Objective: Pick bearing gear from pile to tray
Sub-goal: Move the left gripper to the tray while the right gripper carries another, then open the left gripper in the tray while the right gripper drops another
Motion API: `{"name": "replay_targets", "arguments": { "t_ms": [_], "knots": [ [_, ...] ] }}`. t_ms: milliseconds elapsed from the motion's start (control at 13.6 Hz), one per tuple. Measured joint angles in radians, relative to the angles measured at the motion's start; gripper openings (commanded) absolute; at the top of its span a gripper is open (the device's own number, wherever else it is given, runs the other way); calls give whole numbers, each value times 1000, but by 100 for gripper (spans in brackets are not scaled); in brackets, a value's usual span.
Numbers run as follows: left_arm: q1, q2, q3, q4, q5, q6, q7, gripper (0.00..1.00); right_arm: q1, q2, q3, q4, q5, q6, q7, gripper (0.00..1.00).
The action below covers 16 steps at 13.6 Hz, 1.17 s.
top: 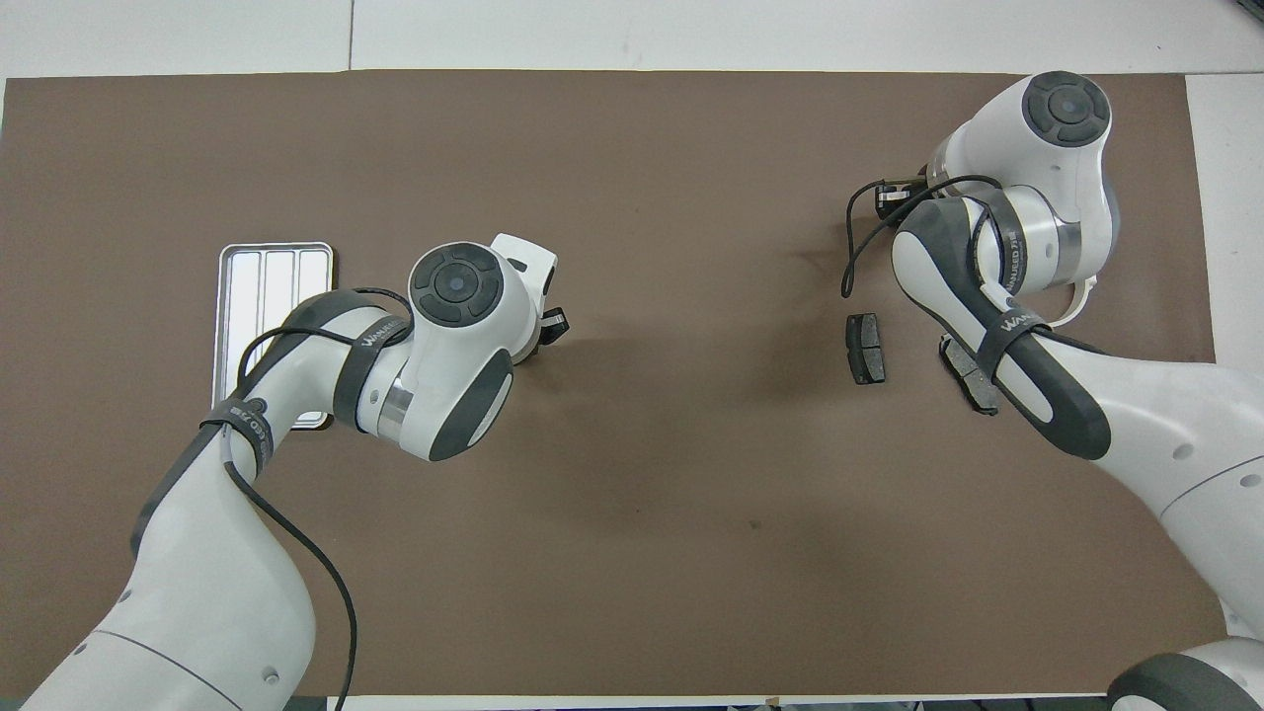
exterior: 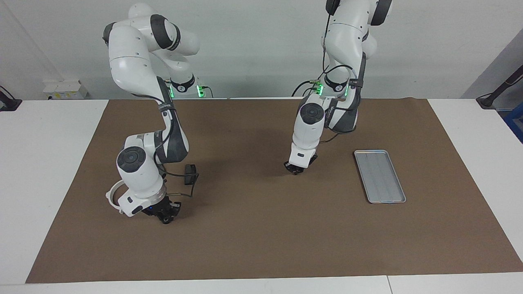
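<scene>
A brown mat (exterior: 261,245) covers the white table (exterior: 49,134).

My left arm reaches down from its base with the elbow raised and the wrist angled toward the table's middle. My left gripper (exterior: 296,170) hangs low over the mat, its fingertips drawn together. My right arm folds forward and down toward its own end of the table, forearm sloping, wrist turned downward. My right gripper (exterior: 165,217) sits close to the mat, fingers nearly closed; I cannot tell whether they pinch anything.
</scene>
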Motion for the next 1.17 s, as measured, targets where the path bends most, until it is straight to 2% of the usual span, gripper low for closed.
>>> {"name": "replay_targets", "arguments": {
  "t_ms": [147,293,513,587,880,1173],
  "knots": [
    [73,-71,8,20,4,-110,157,2,7,-47,10,33,-2,-119,-9,0],
    [197,-146,13,16,5,-203,414,2,25,-144,23,55,-1,-261,-27,0],
    [380,-167,15,-22,5,-214,825,2,42,-279,99,84,42,-447,7,0],
    [418,-167,15,-41,5,-203,903,2,54,-313,118,92,61,-486,43,0],
    [441,-174,13,-132,5,-107,948,2,168,-398,165,96,122,-532,309,0],
    [481,-200,14,-202,5,-58,920,2,310,-396,171,79,157,-480,654,0]
  ]
}}
